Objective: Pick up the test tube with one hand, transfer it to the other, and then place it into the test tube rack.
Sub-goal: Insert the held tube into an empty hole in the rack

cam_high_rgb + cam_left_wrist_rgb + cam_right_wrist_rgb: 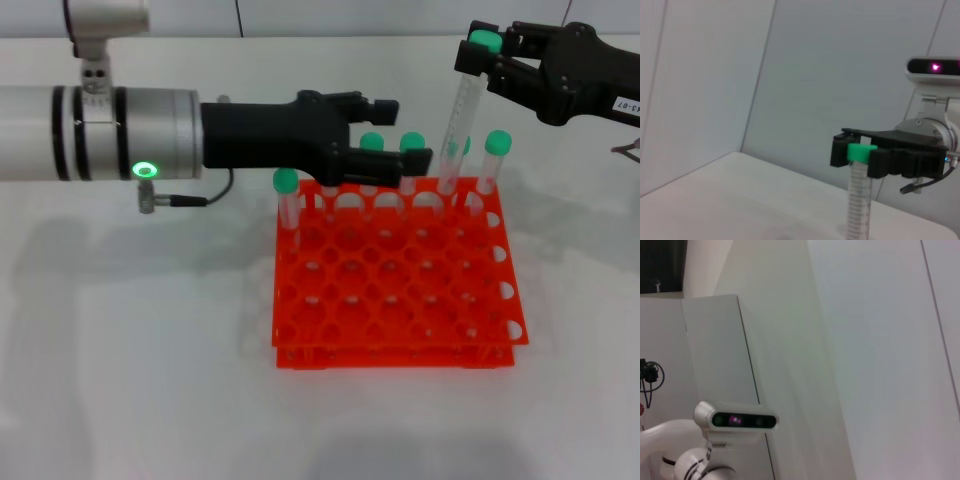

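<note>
The test tube, clear with a green cap, hangs tilted over the back row of the orange-red test tube rack. Its lower end meets a hole there; how deep it sits I cannot tell. My right gripper, black with a white label, is shut on the tube's cap. The left wrist view shows that same right gripper clamped on the test tube. My left gripper, on the green-lit silver arm, is open and holds nothing, level above the rack's back left, just left of the tube.
Several other green-capped tubes stand in the rack's back row and at its back left corner. A cable plug hangs under the left arm. The right wrist view shows walls and the left arm with its camera.
</note>
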Robot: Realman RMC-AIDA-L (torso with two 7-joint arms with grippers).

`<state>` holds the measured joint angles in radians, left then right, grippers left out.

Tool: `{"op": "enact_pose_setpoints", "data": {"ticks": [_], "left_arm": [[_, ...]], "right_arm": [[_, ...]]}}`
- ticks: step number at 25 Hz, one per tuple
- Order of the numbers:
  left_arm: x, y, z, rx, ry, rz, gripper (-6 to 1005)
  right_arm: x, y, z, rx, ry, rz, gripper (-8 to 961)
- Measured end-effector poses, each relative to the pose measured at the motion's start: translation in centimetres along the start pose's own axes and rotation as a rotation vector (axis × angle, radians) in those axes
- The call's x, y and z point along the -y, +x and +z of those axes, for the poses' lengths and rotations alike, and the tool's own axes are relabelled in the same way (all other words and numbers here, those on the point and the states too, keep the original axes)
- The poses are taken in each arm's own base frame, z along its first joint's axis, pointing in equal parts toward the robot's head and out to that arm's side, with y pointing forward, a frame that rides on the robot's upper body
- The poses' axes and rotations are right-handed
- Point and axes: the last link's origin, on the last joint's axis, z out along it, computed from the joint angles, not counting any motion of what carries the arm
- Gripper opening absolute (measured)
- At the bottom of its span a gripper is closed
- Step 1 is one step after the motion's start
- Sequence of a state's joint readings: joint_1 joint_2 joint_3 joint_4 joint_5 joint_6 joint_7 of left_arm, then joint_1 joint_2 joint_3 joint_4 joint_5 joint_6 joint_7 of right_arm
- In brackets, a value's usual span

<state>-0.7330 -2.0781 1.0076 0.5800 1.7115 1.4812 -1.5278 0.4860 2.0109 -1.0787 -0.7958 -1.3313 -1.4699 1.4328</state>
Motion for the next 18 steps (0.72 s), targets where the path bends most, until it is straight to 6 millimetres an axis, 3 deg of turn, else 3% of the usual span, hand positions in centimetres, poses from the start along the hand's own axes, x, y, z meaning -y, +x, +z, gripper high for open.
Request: {"op": "enact_pose_setpoints", "data": {"ticks": [18], "left_arm": [[-1.5, 2.2, -7.2, -0.029, 0.145, 0.015, 883]], "right_arm": [[-0.1, 0.5, -0.5, -0.002, 0.013, 0.017, 266]]}}
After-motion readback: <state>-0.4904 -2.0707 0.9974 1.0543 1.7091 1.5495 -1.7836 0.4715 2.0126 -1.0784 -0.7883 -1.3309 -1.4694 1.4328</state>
